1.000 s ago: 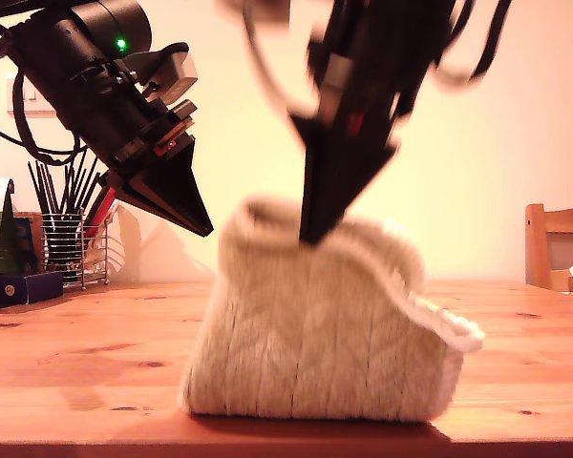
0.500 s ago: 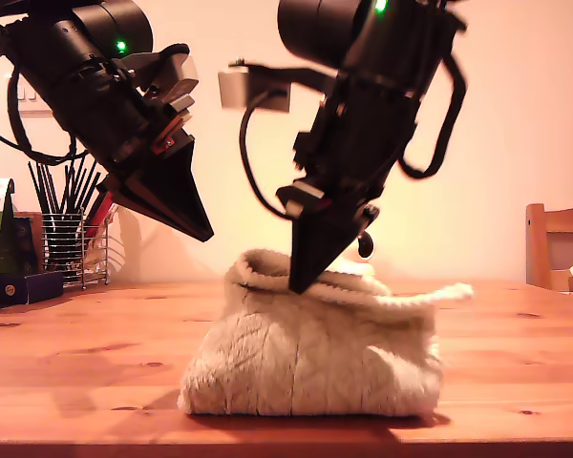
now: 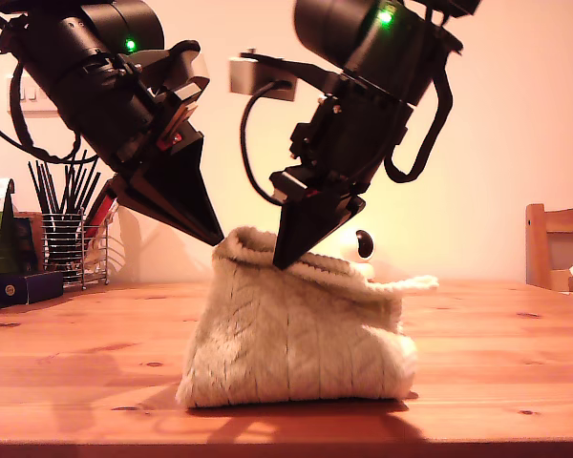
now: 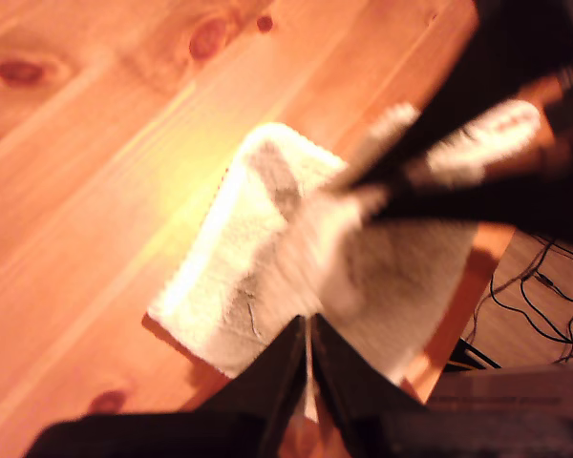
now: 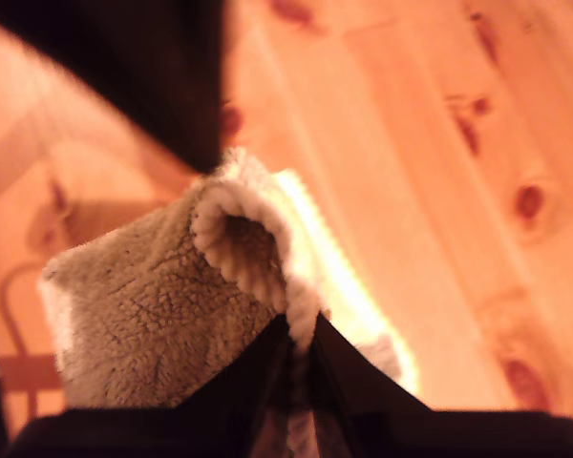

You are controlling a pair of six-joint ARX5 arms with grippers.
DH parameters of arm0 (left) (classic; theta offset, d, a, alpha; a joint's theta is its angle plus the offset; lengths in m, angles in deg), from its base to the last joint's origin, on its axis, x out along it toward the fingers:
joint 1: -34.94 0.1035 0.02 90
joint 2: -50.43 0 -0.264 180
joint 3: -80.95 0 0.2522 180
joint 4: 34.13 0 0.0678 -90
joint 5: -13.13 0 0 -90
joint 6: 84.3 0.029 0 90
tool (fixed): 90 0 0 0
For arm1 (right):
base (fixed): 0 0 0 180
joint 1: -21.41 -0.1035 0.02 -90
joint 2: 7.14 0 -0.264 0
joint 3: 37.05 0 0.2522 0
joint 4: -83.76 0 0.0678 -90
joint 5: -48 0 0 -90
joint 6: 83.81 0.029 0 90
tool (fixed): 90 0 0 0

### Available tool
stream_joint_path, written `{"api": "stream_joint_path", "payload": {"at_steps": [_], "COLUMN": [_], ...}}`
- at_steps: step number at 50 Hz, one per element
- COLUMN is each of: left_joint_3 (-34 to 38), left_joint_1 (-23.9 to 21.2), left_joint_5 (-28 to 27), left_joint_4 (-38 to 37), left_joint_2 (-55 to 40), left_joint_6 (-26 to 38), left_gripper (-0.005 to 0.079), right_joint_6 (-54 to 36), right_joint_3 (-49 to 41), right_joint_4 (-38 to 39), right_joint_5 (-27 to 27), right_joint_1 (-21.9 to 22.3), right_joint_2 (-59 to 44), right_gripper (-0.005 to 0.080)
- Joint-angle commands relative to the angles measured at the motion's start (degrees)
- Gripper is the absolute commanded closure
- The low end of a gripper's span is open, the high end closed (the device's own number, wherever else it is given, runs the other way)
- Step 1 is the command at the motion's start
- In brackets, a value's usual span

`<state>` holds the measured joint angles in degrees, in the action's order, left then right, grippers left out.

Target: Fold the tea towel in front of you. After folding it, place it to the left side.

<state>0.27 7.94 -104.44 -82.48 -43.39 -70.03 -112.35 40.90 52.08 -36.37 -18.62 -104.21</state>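
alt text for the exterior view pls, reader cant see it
One of two black robot grippers pinches the top edge of a cream-white ribbed terry tea towel, lifting it into a draped heap on a wooden table. A wire holder of dark utensils stands at the exterior view's left.

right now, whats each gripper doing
My first gripper: closed, holding nothing.
My second gripper: closed on the tea towel's ribbed hem.

Tea towel (image 3: pixel 296 334) mid-table (image 3: pixel 86 363); bare wood either side; utensil rack (image 3: pixel 72 243) far back, exterior view's left.
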Motion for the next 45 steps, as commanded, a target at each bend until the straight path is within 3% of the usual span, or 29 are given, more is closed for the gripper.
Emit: {"api": "stream_joint_path", "payload": {"at_steps": [1, 17, 32, 45], "left_joint_3": [1.0, 3.2, 7.2, 8.4], "left_joint_1": [-0.2, -0.2, -1.3, -3.3], "left_joint_5": [-0.3, -0.5, -2.1, -2.0], "left_joint_4": [0.0, 0.2, 2.7, 7.3], "left_joint_2": [0.2, 0.2, 0.2, 0.2], "left_joint_6": [0.3, 0.3, -0.3, -1.1], "left_gripper": [0.0766, 0.0766, 0.0766, 0.0766], "right_joint_6": [0.1, 1.6, 2.0, 3.1], "right_joint_3": [0.5, 0.5, 0.8, 5.4], "right_joint_4": [1.4, 5.0, 8.4, 3.0], "right_joint_5": [0.5, 1.2, -0.3, -2.3], "right_joint_1": [-0.1, -0.1, -0.1, -0.1], "right_joint_2": [-3.0, -7.1, -7.1, -7.1], "right_gripper": [0.0765, 0.0763, 0.0552, 0.0517]}}
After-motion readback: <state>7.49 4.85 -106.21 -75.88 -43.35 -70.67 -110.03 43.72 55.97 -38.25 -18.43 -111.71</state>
